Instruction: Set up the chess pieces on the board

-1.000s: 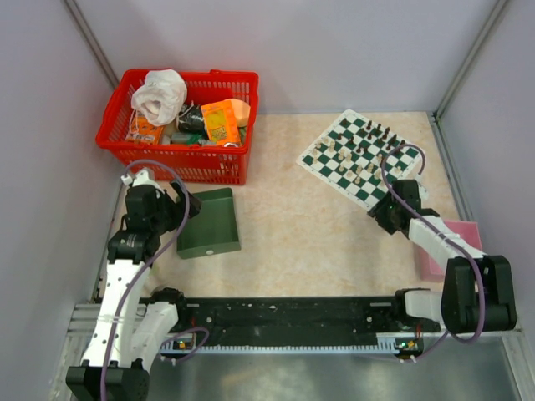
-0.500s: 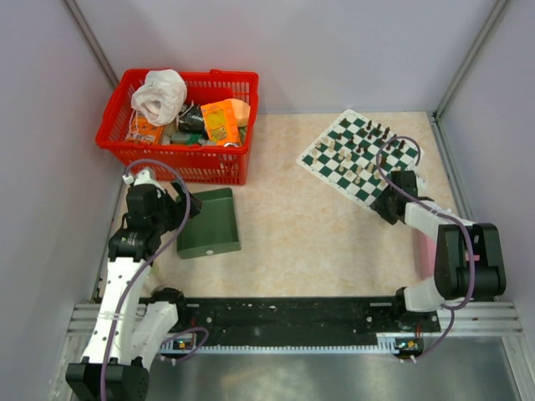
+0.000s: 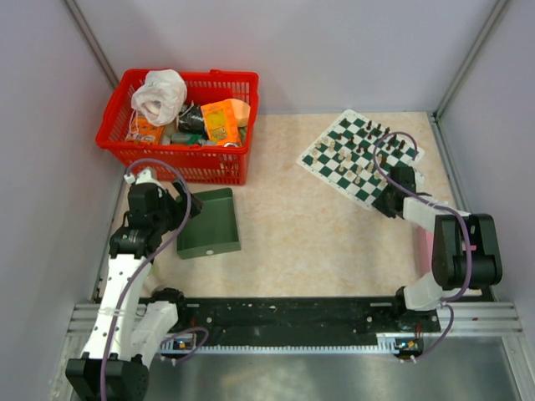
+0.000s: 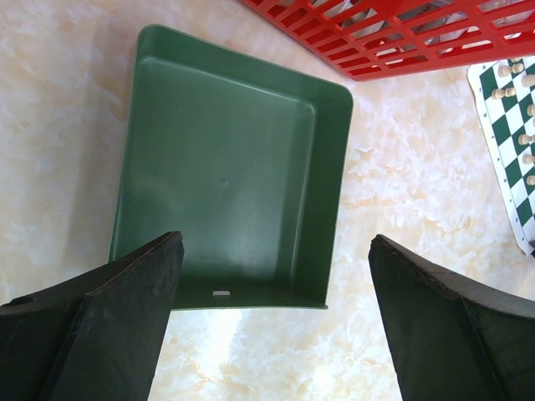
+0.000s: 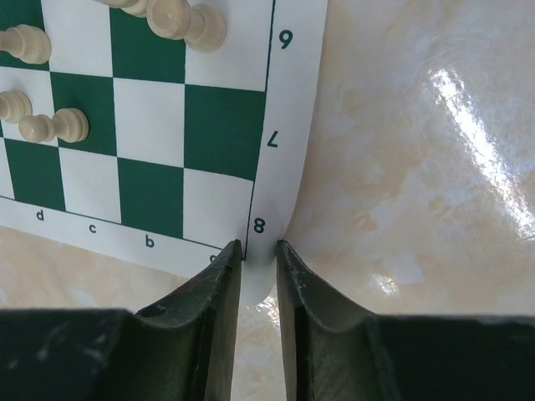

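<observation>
The board [image 3: 344, 144] lies at the far right of the table, turned diagonally. Black chess pieces [image 3: 380, 134] and cream ones [image 3: 347, 156] stand on it. My right gripper [image 3: 387, 203] is low at the board's near corner. In the right wrist view its jaws [image 5: 258, 246] are pinched on the white border corner by the "8", which curls up between them. Cream pieces [image 5: 54, 125] stand on squares beyond. My left gripper [image 3: 188, 205] hangs open over the near edge of a green tray [image 4: 226, 159], holding nothing.
A red basket [image 3: 180, 125] full of assorted items stands at the back left. The dark green tray [image 3: 209, 224] sits empty in front of it. A pink object [image 3: 426, 251] lies by the right arm. Walls enclose the table on three sides.
The right arm has reached forward to the board's near corner, and its jaws have narrowed onto the border. The left arm has stayed still.
</observation>
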Robot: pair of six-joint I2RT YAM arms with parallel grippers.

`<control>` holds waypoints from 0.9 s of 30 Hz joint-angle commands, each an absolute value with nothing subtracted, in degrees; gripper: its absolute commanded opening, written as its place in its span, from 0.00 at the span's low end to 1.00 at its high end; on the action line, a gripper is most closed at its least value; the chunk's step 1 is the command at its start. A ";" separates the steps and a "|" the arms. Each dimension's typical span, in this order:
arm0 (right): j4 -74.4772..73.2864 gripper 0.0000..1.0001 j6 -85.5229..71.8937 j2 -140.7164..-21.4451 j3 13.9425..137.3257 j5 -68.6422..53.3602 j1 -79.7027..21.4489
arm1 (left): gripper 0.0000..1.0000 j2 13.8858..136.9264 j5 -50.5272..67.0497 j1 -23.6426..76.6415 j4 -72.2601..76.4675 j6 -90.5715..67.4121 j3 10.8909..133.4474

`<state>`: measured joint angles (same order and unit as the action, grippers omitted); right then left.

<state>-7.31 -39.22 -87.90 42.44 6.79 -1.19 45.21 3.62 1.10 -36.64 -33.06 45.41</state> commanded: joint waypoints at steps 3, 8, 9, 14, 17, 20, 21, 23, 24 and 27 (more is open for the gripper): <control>-8.09 0.14 -37.44 -88.68 42.80 6.42 -0.53 | 0.97 45.88 3.08 0.88 -34.89 -32.61 45.35; -8.70 0.02 -36.56 -87.54 42.63 6.24 -0.53 | 0.97 45.62 3.08 0.88 -34.98 -32.70 45.18; -8.61 0.00 -36.39 -87.37 42.63 5.89 -0.53 | 0.97 45.53 3.08 0.97 -34.89 -32.70 45.00; -9.14 0.00 -35.69 -86.14 42.01 3.35 -0.53 | 0.97 45.00 3.08 0.97 -34.89 -32.52 44.91; -9.05 0.00 -35.68 -84.38 40.79 1.94 -0.62 | 0.97 44.91 3.16 1.05 -34.89 -32.26 44.82; -9.23 0.00 -35.60 -82.80 39.38 0.36 -0.88 | 0.97 44.56 3.34 0.88 -34.89 -31.99 44.65; -9.32 0.00 -35.60 -82.18 38.77 0.26 -1.14 | 0.97 44.47 3.51 0.88 -34.89 -31.99 44.56; -9.32 0.00 -35.68 -81.30 37.80 0.18 -1.58 | 0.97 44.21 3.86 0.97 -34.98 -31.90 44.39; -9.23 0.00 -35.77 -80.95 37.36 0.26 -1.93 | 0.97 43.95 3.95 0.88 -34.89 -31.90 44.38; -9.23 0.00 -36.12 -80.25 35.95 -1.30 -3.33 | 0.97 43.77 4.31 0.97 -34.72 -31.73 44.21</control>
<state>-8.62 -36.47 -82.72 37.67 1.19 -1.80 44.95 3.64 1.10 -36.60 -32.82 44.51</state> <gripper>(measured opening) 0.008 0.972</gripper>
